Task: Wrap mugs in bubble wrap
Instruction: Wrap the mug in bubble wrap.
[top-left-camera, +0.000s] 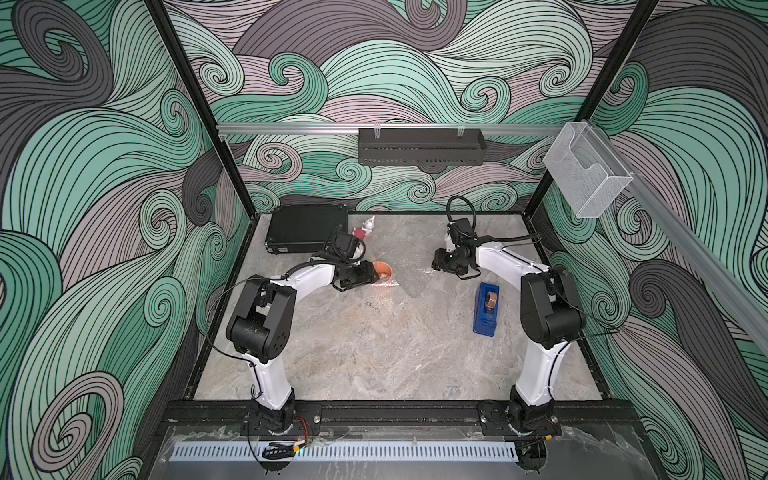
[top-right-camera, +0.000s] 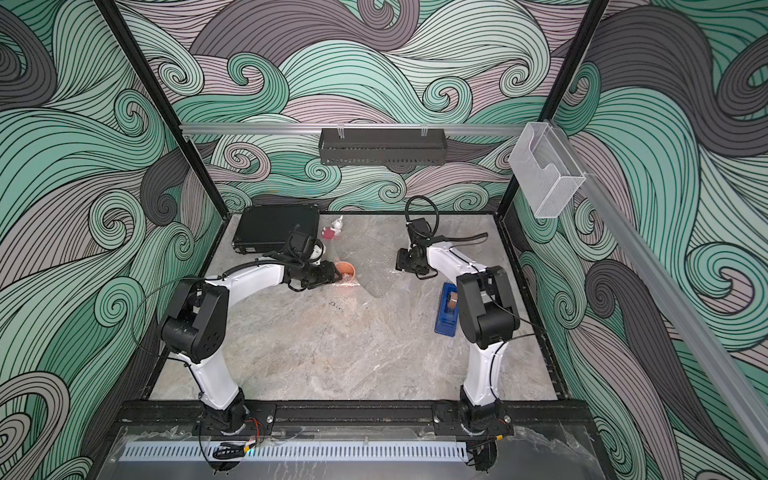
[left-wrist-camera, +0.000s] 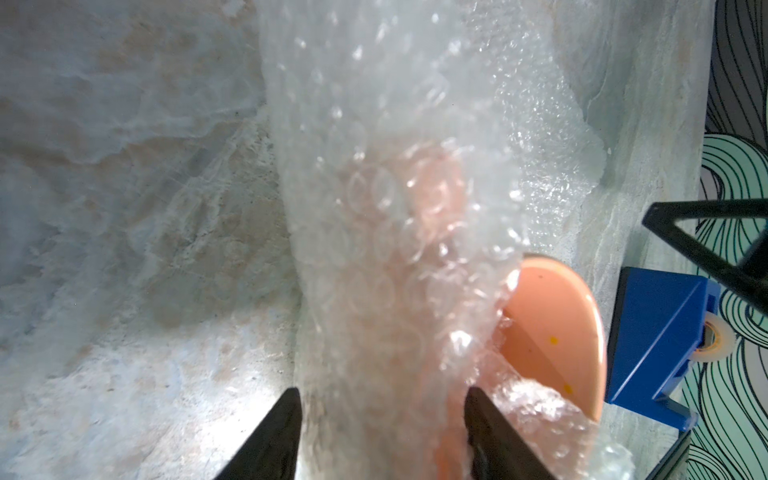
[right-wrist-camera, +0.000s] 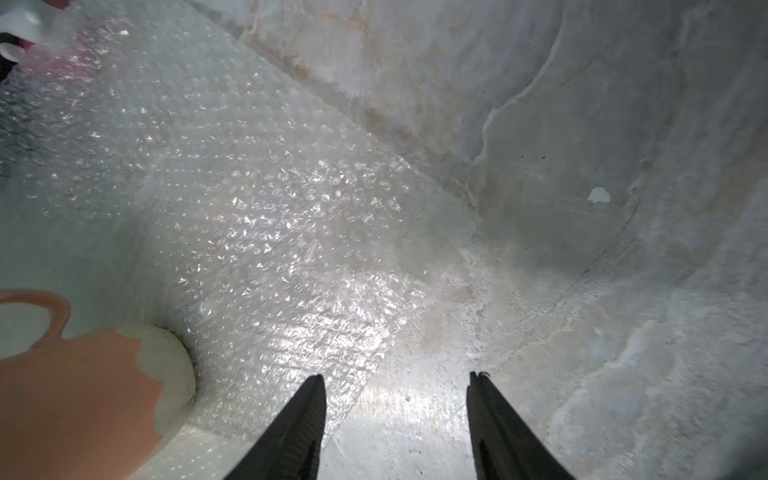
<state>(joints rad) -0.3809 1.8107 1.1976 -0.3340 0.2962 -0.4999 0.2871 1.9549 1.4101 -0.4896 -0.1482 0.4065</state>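
I have my left gripper (left-wrist-camera: 380, 392) gripping, as far as the film lets me judge, the orange mug (left-wrist-camera: 552, 332) mid-table. Bubble wrap (right-wrist-camera: 249, 208) is draped over the mug's body and veils it. My right gripper (right-wrist-camera: 397, 376) hangs spread and empty over the marble table (top-left-camera: 374, 353), at the sheet's edge. A blue tape dispenser (top-left-camera: 485, 309) lies beside the right arm. A figurine (top-left-camera: 365, 229) and a black case (top-left-camera: 305, 232) sit behind the left arm.

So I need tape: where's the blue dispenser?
In a top view the blue tape dispenser lies on the table, on its right side beside the right arm, apart from the orange mug.
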